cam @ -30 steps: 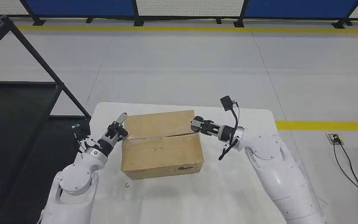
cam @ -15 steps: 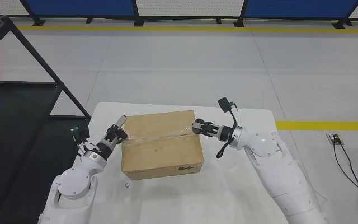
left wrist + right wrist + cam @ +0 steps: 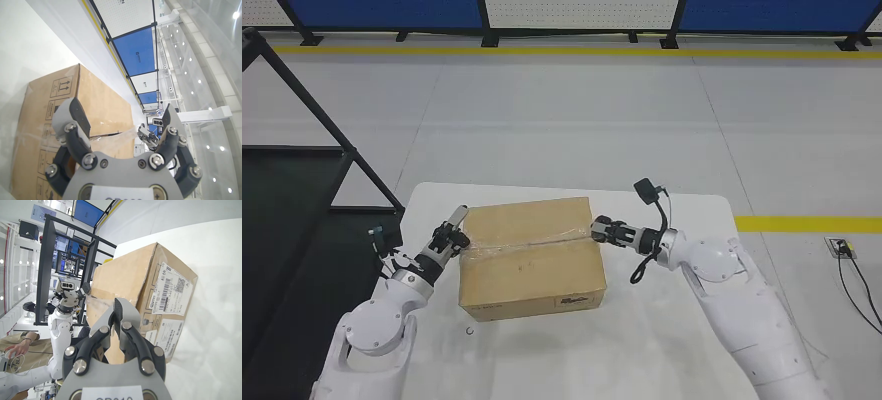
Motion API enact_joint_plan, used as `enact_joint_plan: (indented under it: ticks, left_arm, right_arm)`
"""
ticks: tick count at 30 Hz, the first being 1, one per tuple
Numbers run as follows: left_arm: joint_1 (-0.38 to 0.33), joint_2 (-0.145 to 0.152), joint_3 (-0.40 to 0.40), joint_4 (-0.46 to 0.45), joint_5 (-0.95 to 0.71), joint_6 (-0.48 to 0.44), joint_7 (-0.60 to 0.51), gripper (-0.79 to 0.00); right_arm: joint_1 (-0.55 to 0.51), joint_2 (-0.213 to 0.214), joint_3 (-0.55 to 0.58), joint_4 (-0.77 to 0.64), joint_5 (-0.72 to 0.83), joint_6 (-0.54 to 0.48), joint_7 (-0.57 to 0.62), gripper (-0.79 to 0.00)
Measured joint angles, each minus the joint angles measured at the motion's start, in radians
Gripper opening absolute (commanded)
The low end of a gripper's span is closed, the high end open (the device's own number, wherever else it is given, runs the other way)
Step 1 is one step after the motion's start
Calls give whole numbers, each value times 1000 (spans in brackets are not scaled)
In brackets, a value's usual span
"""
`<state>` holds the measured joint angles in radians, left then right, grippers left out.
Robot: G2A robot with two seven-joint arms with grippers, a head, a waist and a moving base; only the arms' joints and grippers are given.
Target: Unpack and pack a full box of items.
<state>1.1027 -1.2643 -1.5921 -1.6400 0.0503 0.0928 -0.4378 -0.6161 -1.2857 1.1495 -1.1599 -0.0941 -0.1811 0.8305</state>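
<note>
Now the taped-shut box [image 3: 530, 258] sits between left jaws, spread wide, and right jaws, pressed together.

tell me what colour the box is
The box is plain brown cardboard; best seen in the top view.

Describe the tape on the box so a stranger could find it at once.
On the white table sits one brown cardboard box. Across its top, along the seam between the two flaps, runs a strip of tape from end to end. Unlike the matte cardboard around it, it is clear and glossy.
</note>
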Motion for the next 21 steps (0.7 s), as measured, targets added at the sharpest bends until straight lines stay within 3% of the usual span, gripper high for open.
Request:
enact_joint_plan:
  ticks: [7, 10, 21]
  left_arm:
    - [-2, 3, 8, 0, -4, 3, 5, 0]
    - [-3, 4, 11, 0, -7, 2, 6, 0]
    - [-5, 10, 18, 1, -8, -2, 8, 0]
  right_arm:
    - [-11, 5, 3, -9, -7, 4, -5, -785]
    - [-15, 6, 4, -13, -8, 4, -9, -714]
    - [-34, 14, 17, -32, -9, -1, -21, -625]
